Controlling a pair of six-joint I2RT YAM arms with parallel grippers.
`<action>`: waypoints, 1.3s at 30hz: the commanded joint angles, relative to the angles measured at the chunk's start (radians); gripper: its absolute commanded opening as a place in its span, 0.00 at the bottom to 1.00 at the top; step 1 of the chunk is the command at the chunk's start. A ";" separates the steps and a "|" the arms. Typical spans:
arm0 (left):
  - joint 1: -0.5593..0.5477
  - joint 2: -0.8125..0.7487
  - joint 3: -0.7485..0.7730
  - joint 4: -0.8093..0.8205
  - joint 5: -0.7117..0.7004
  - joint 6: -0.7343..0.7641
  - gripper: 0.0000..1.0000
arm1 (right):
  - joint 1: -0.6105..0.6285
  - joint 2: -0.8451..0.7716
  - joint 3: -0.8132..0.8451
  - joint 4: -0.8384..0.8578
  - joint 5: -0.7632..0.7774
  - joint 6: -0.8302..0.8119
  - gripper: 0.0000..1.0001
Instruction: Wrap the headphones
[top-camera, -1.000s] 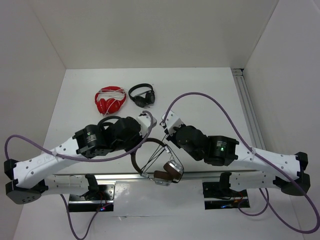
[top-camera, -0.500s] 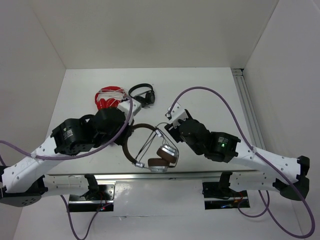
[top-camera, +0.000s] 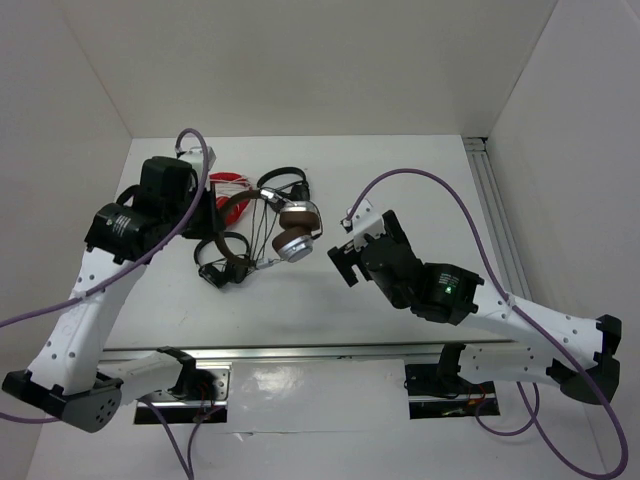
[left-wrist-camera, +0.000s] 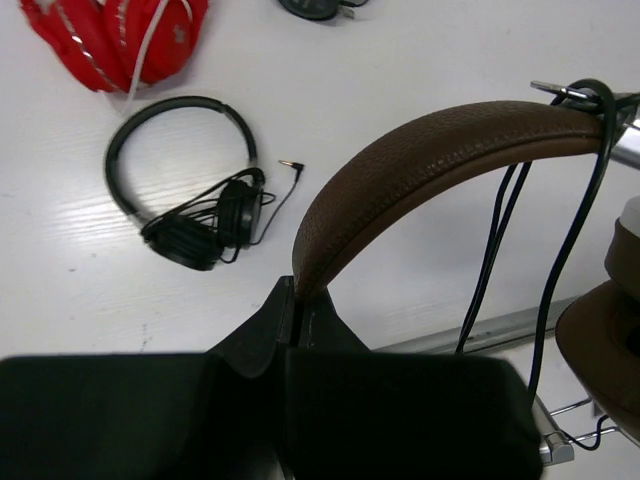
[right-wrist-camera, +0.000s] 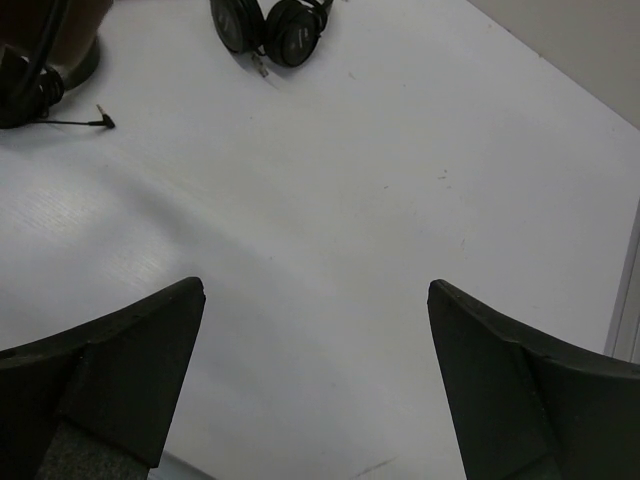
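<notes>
— What did the left tool (left-wrist-camera: 290, 325) have?
— It was clamped tight on the brown headband of the headphones (top-camera: 292, 230), which hung above the desk (right-wrist-camera: 330, 200) near the red pair (left-wrist-camera: 110, 40).
— And the right tool (right-wrist-camera: 315, 370)?
— Spread wide, gripping nothing.

The left gripper (top-camera: 222, 206) lifts the brown-and-silver over-ear headphones (top-camera: 295, 228) by the headband. The right gripper (top-camera: 342, 255) hovers just beyond the earcups, apart from them.

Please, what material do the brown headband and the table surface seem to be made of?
The headband looks like brown leather or imitation leather, matte: a fine pebbled grain shows. The table looks like white painted or laminated wood: faint straight grain lines run across it.
</notes>
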 joint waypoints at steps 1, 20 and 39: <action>0.139 0.032 -0.037 0.128 0.259 0.010 0.00 | -0.016 -0.015 0.003 0.012 0.033 0.028 1.00; 0.918 0.204 -0.376 0.350 0.087 -0.337 0.00 | -0.016 -0.031 -0.075 0.094 -0.141 0.172 1.00; 1.038 0.449 -0.498 0.476 0.002 -0.500 0.01 | 0.098 -0.060 -0.075 0.129 -0.165 0.172 1.00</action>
